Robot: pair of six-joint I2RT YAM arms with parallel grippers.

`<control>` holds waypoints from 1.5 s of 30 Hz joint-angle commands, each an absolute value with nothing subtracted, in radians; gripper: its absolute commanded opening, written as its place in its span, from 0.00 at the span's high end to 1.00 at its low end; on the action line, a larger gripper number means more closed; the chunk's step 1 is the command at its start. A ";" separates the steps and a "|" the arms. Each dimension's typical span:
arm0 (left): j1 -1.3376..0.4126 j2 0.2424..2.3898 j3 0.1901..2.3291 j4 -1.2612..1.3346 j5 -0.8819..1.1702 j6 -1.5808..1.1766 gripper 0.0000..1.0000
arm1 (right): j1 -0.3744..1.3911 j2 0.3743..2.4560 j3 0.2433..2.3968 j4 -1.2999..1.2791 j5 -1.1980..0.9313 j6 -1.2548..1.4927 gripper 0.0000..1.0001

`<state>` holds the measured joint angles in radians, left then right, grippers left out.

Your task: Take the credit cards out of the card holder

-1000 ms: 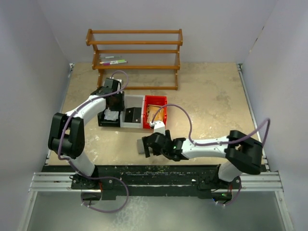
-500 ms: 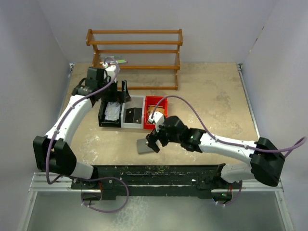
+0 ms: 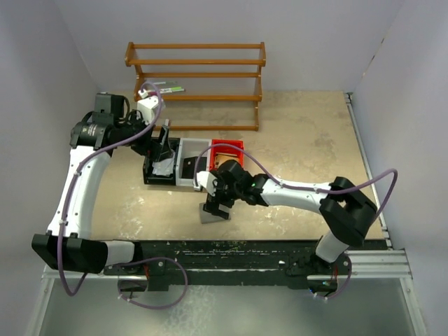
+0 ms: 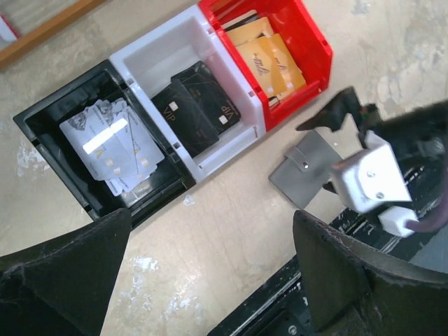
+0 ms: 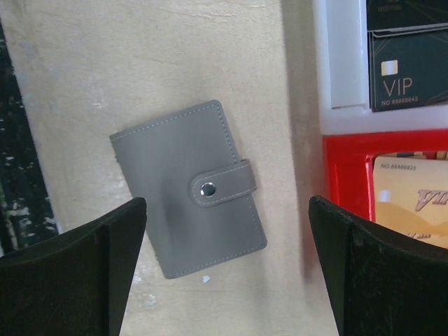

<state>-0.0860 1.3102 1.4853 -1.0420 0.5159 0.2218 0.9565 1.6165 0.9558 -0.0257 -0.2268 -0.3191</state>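
Observation:
The card holder (image 5: 183, 231) is a flat grey case, shut by a snapped strap, lying on the table in front of the bins. It also shows as the card holder (image 4: 299, 168) and, half covered, the card holder (image 3: 208, 215). My right gripper (image 5: 227, 203) hovers right over it, open, a finger on each side and nothing between them; from above, the right gripper (image 3: 218, 198) hides part of it. My left gripper (image 4: 211, 213) is open and empty, raised above the bins. In the top view, the left gripper (image 3: 162, 138) is over the black bin. No credit cards show in the holder.
Three joined bins: a black bin (image 4: 31, 120) with silver cards (image 4: 112, 143), a white bin (image 4: 157, 59) with black VIP cards (image 4: 197, 105), and a red bin (image 4: 316, 59) with gold cards (image 4: 269, 59). A wooden rack (image 3: 196, 75) with pens (image 3: 166, 89) stands behind.
The left gripper opened, lifted out of the black bin and drew back to the left. The right gripper swung from the holder's near right side to directly above it. The holder stayed put.

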 commanded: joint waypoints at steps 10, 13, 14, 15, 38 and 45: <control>-0.081 1.274 1.610 -1.157 0.617 0.358 0.01 | 1.019 1.729 1.028 -0.069 -0.212 -0.441 0.00; -0.080 1.279 1.650 -1.169 0.625 0.356 0.01 | 1.041 1.720 0.977 -0.037 -0.199 -0.420 0.00; -0.080 1.280 1.657 -1.170 0.628 0.352 0.01 | 1.044 1.717 0.965 -0.029 -0.199 -0.413 0.01; -0.080 1.280 1.664 -1.169 0.628 0.348 0.01 | 1.047 1.714 0.958 -0.022 -0.200 -0.405 0.00; -0.080 1.229 1.583 -1.102 0.685 0.246 0.01 | 1.135 1.499 0.774 0.440 0.098 -0.070 0.26; -0.080 1.200 1.488 -1.053 0.728 0.178 0.01 | 1.135 1.418 0.734 0.566 0.139 -0.030 0.20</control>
<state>-0.0853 1.2350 1.5284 -1.1133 0.6655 0.2321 1.1351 1.4460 0.7341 0.4534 0.1154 -0.0761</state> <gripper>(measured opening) 0.992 0.731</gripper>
